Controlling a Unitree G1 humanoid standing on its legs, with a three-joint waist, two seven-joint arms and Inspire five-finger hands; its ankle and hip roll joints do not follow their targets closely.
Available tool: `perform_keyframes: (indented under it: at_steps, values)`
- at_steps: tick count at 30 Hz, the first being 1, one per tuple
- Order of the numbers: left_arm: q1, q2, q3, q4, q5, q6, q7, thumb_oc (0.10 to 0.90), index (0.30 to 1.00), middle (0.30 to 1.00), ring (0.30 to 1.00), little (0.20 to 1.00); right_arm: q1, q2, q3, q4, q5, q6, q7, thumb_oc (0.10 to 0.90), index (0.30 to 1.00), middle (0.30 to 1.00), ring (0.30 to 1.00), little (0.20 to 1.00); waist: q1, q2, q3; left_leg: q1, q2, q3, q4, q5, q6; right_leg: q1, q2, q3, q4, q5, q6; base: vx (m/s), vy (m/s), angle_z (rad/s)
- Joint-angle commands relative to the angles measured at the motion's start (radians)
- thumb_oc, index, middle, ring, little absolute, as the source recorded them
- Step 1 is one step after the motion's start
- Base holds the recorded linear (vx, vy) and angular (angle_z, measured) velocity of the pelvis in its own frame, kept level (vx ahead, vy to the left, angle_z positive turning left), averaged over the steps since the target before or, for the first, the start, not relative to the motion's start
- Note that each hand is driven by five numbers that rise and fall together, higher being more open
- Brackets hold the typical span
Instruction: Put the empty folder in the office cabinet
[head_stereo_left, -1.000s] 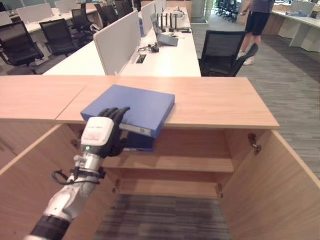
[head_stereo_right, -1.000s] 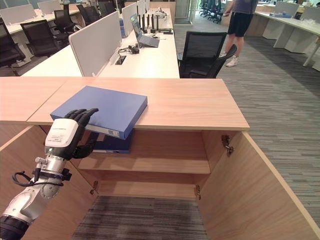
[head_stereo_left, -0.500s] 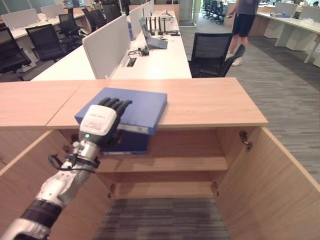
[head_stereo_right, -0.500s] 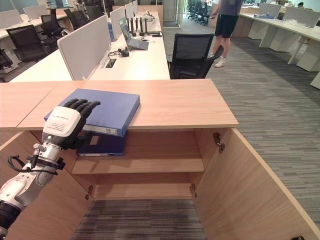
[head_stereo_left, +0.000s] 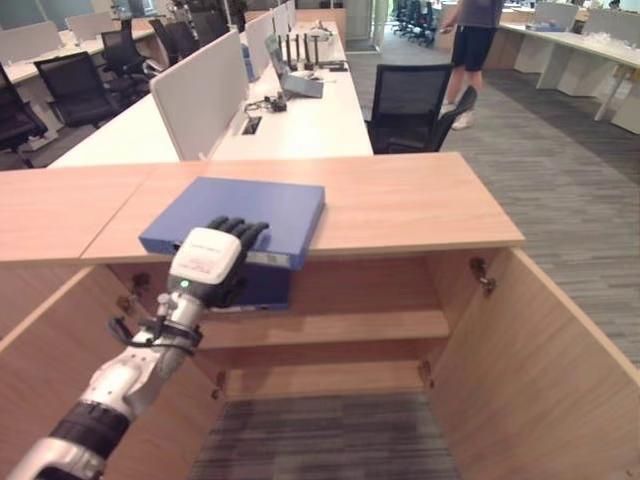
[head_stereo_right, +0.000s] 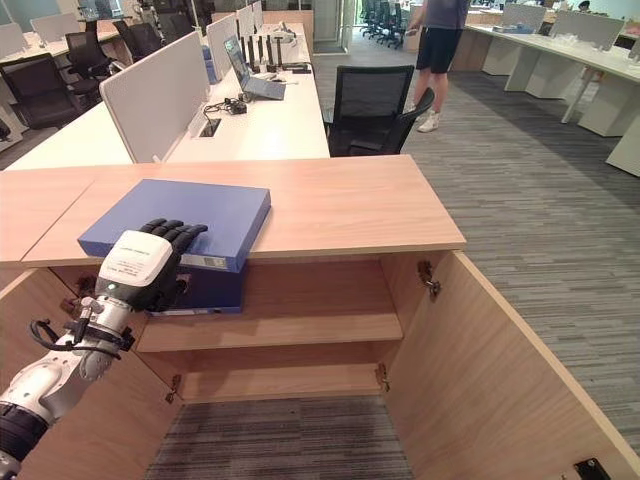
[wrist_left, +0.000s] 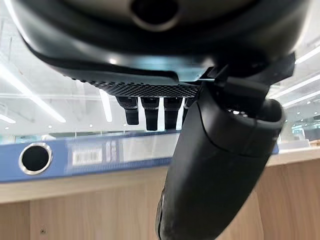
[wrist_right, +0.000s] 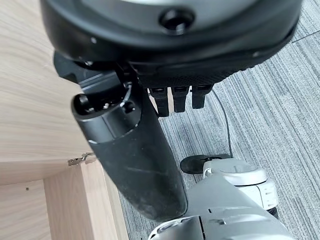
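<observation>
Left hand (head_stereo_left: 207, 265) lowered at blue folder (head_stereo_left: 240, 210) near edge, fingers open over top, thumb beneath

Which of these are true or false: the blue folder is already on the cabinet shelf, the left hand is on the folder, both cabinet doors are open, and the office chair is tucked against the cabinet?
1. The blue folder is on a cabinet shelf. False: it lies on the cabinet top, its spine overhanging the front edge.
2. The left hand is at the folder's front edge, fingers on top of it. True.
3. Both cabinet doors are open. True: the right door and left door swing outward.
4. The black office chair touches the cabinet. False: it stands beyond, at the white desk.
</observation>
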Motion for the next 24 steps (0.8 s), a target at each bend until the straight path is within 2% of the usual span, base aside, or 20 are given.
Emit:
perform_keyframes:
  at_steps: [1, 6, 7, 8, 9, 20, 24]
  values:
    - [-0.258, 0.029, 0.045, 0.021, -0.021, 0.017, 0.046, 0.8, 0.9, 0.9, 0.9, 0.9, -0.096, -0.038, -0.031, 0.041, 0.036, -0.02, -0.012, 0.8, 0.9, 0.9, 0.9, 0.9, 0.003, 0.021, 0.035, 0.108, 0.031, -0.013, 0.001, -0.167, -0.029, 0.079, -0.087, 0.008, 0.022, -0.121, 0.123, 0.0, 0.0, 0.0]
    - [-0.299, 0.025, 0.015, 0.068, -0.022, 0.027, 0.046, 0.8, 0.9, 0.9, 0.9, 0.9, -0.094, -0.038, -0.038, 0.044, 0.055, -0.02, -0.011, 0.8, 0.9, 0.9, 0.9, 0.9, -0.005, 0.018, 0.035, 0.108, 0.031, -0.011, 0.001, -0.166, -0.029, 0.077, -0.085, 0.011, 0.023, -0.122, 0.124, 0.0, 0.0, 0.0]
    - [-0.306, 0.022, 0.011, 0.08, -0.027, 0.03, 0.044, 0.772, 0.858, 0.858, 0.858, 0.858, -0.094, -0.038, -0.041, 0.045, 0.063, -0.021, -0.012, 0.8, 0.9, 0.9, 0.9, 0.9, -0.007, 0.017, 0.035, 0.107, 0.031, -0.009, 0.001, -0.165, -0.029, 0.076, -0.085, 0.014, 0.023, -0.121, 0.124, 0.0, 0.0, 0.0]
    - [-0.309, 0.022, 0.007, 0.084, -0.028, 0.031, 0.042, 0.466, 0.399, 0.399, 0.399, 0.399, -0.094, -0.037, -0.041, 0.043, 0.067, -0.021, -0.012, 0.8, 0.9, 0.9, 0.9, 0.9, -0.008, 0.017, 0.035, 0.106, 0.031, -0.008, 0.001, -0.165, -0.029, 0.075, -0.086, 0.013, 0.023, -0.12, 0.124, 0.0, 0.0, 0.0]
    - [-0.316, 0.023, 0.003, 0.09, -0.029, 0.032, 0.042, 0.4, 0.3, 0.3, 0.3, 0.3, -0.093, -0.037, -0.042, 0.042, 0.071, -0.023, -0.011, 0.8, 0.9, 0.9, 0.9, 0.9, -0.009, 0.017, 0.036, 0.106, 0.031, -0.007, 0.001, -0.165, -0.03, 0.074, -0.086, 0.013, 0.023, -0.119, 0.124, 0.0, 0.0, 0.0]
    - [-0.301, 0.015, 0.012, 0.086, -0.044, 0.027, 0.033, 0.4, 0.3, 0.3, 0.3, 0.3, -0.093, -0.027, -0.048, 0.048, 0.085, -0.02, -0.012, 0.8, 0.9, 0.9, 0.9, 0.9, -0.008, 0.014, 0.034, 0.104, 0.03, 0.0, 0.001, -0.166, -0.029, 0.072, -0.088, 0.014, 0.022, -0.117, 0.124, 0.0, 0.0, 0.0]
    - [-0.27, -0.004, 0.059, 0.036, -0.07, 0.02, 0.049, 0.4, 0.3, 0.3, 0.3, 0.3, -0.097, -0.018, -0.053, 0.051, 0.095, -0.021, -0.015, 0.8, 0.9, 0.9, 0.9, 0.9, -0.001, 0.013, 0.034, 0.104, 0.03, -0.001, 0.001, -0.167, -0.029, 0.074, -0.088, 0.01, 0.022, -0.118, 0.122, 0.0, 0.0, 0.0]
